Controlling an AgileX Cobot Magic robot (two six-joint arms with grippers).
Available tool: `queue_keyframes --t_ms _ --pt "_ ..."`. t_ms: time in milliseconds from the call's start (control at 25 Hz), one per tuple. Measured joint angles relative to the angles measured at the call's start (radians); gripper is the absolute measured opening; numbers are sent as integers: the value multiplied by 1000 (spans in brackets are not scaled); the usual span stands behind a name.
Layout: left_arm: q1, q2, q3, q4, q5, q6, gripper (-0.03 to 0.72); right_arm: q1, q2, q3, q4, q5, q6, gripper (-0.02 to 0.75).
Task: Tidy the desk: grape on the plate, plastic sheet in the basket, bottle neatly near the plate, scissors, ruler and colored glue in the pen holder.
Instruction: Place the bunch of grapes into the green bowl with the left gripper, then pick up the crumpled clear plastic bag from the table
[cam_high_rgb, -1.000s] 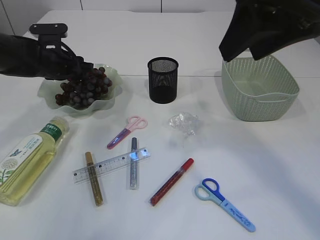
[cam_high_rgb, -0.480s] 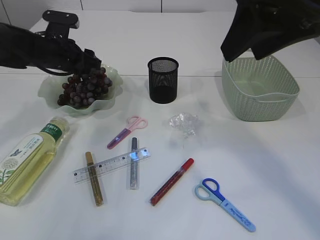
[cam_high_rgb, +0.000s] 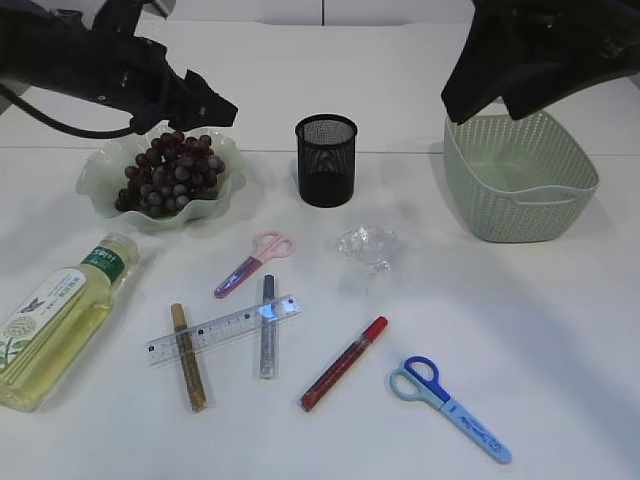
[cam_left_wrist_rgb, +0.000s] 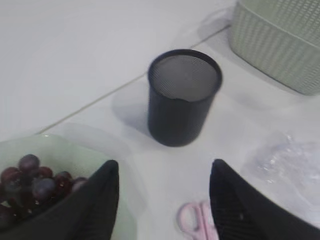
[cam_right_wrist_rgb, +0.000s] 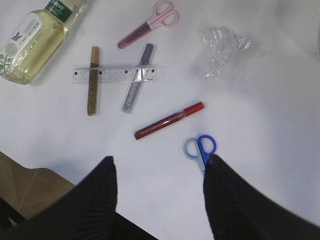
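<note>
Grapes, a dark purple bunch (cam_high_rgb: 168, 172), now lie in the pale green wavy-edged plate (cam_high_rgb: 100, 190), and the left end effector (cam_high_rgb: 212, 108) has lifted clear of them, jaws apart and empty (so that step looks done). The right end effector (cam_right_wrist_rgb: 159, 197) hangs open and empty too. Both the black mesh pen holder (cam_high_rgb: 325, 160) and the green woven basket (cam_high_rgb: 520, 185) look empty; the crumpled clear plastic sheet (cam_high_rgb: 368, 246) sits on the white table (cam_high_rgb: 560, 330).

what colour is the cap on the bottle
Whitish, clearest in the exterior view on the bottle.
</note>
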Motion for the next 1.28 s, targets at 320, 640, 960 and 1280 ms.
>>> queue_keyframes --t_ms 320,640,960,1280 --pt "0 -121 0 408 349 -455 426 0 0 0 -9 0 0 439" --pt "0 -204 0 733 666 -973 426 0 0 0 -89 2 13 439" --pt "0 -278 0 1008 688 -1214 425 0 0 0 -190 2 145 439" --pt "0 -412 0 1038 699 -1261 425 0 0 6 -192 2 210 439"
